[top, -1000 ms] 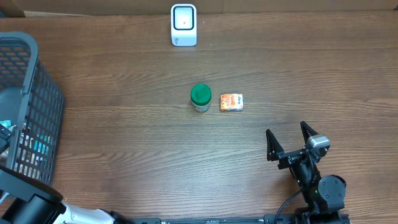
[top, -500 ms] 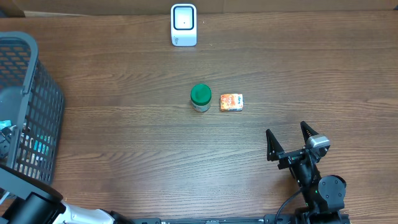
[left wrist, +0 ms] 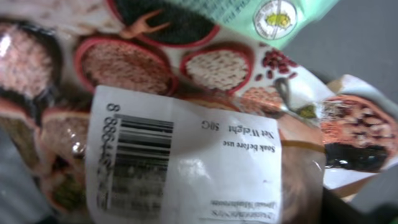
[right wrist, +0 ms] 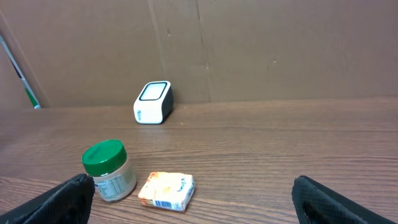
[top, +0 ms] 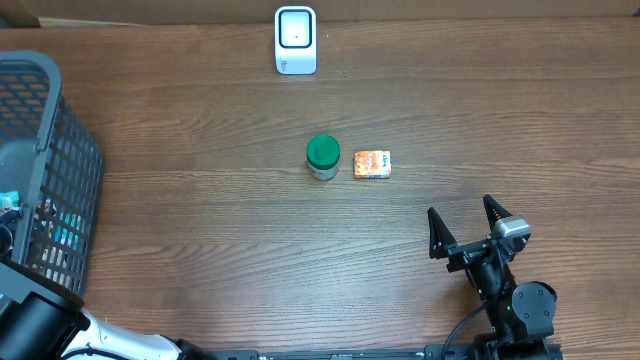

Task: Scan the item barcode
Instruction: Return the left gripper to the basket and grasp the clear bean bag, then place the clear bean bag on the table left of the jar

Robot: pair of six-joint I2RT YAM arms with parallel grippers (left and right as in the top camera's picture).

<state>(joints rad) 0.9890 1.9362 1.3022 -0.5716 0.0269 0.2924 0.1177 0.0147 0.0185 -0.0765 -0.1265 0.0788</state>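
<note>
Although the left wrist camera sits right over its own fingers, only one dark fingertip can be made out in it, so I cannot tell how wide the left gripper [top: 10, 225] stands or whether it has hold of anything. What fills that view is a clear packet [left wrist: 205, 81] printed with bowls of beans and grains, very close to the lens and slightly blurred. A white label [left wrist: 186, 162] lies across it with a black barcode [left wrist: 140, 155] at its left end (the print beside it reads upside down, "Net Weight" among it). From above, the left gripper is down inside the dark mesh basket [top: 70, 170] at the left edge of the table [top: 200, 250], mostly hidden by the basket wall, with the left arm [top: 40, 325] reaching in from the near corner.

The right gripper [top: 463, 225] is spread wide with nothing between its fingers [top: 436, 232]. It is held raised over the near right part of the table, pointing toward the far side.

Near the middle of the table stands a small jar with a green lid [top: 322, 157], and just beside it on the right, not touching, lies a small orange packet [top: 372, 164]. Well beyond them, at the far edge, the white scanner [top: 295, 40] stands upright with its pale, dark-rimmed window showing, in front of a brown cardboard wall [right wrist: 280, 50].
</note>
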